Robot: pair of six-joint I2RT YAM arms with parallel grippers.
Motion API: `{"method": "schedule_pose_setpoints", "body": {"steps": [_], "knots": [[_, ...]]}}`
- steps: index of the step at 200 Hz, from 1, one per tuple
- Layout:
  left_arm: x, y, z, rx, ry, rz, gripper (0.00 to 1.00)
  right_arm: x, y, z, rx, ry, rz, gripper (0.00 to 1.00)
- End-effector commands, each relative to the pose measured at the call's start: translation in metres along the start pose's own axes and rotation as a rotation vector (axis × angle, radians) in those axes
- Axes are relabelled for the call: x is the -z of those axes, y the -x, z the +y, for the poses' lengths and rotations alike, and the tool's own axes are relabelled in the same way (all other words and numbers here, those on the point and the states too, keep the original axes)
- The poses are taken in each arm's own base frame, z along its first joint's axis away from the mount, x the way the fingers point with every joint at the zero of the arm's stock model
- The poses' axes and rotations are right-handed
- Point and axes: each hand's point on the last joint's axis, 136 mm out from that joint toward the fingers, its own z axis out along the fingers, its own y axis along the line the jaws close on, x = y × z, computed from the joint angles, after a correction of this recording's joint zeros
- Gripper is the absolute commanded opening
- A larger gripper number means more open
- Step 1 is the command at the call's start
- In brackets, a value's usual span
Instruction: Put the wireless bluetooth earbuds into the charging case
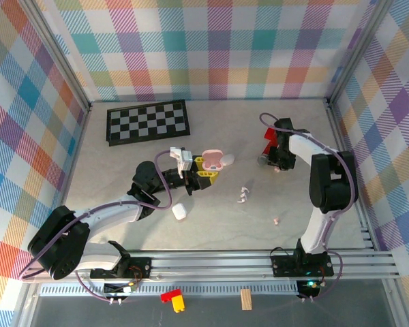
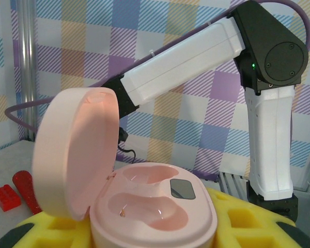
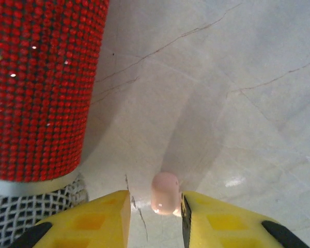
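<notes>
- The left pincer point(image 2: 150, 223) grasps an open, pink, pebble-shaped plastic charging case point(image 2: 160, 206).
- The right pincer point(image 3: 155, 217) flanks a small pale pink rounded earbud point(image 3: 165, 194) on the grey marble worktop point(image 3: 237, 77); I cannot tell whether it is clenched.
- Tiny white plastic earbuds point(image 1: 243, 195) lie between the arms.

At the upper left of the top view you have a black-and-white checkerboard point(image 1: 147, 122) lying flat on the pale marbled table point(image 1: 102, 170), close to the back wall. Plaid panels point(image 1: 225, 48) close the table in on three sides. Along the bottom edge of that view sit a red-and-yellow brick point(image 1: 174, 300) and, to its right, a small wooden block point(image 1: 245, 298). In the right wrist view you'll see a red studded cylinder point(image 3: 41, 88) with a silver band at the left. At the lower left of the left wrist view, a red toy brick point(image 2: 5, 198) lies beside a red studded rod point(image 2: 26, 190).
</notes>
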Motion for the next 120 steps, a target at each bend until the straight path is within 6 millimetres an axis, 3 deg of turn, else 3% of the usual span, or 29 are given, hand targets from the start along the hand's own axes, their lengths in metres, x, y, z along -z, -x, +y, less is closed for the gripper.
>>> {"method": "schedule_pose_setpoints", "body": {"steps": [1,63,120], "knots": [[-0.002,0.016,0.001,-0.05,-0.012,-0.035,0.29,-0.001,0.005,0.0,0.014,0.012,0.01,0.31],[-0.003,0.018,0.001,-0.042,-0.017,-0.045,0.29,-0.01,-0.001,-0.001,0.013,0.013,0.044,0.23],[0.01,0.019,0.01,-0.025,0.041,-0.066,0.28,0.02,-0.013,0.008,0.016,0.089,0.02,0.21]]}}
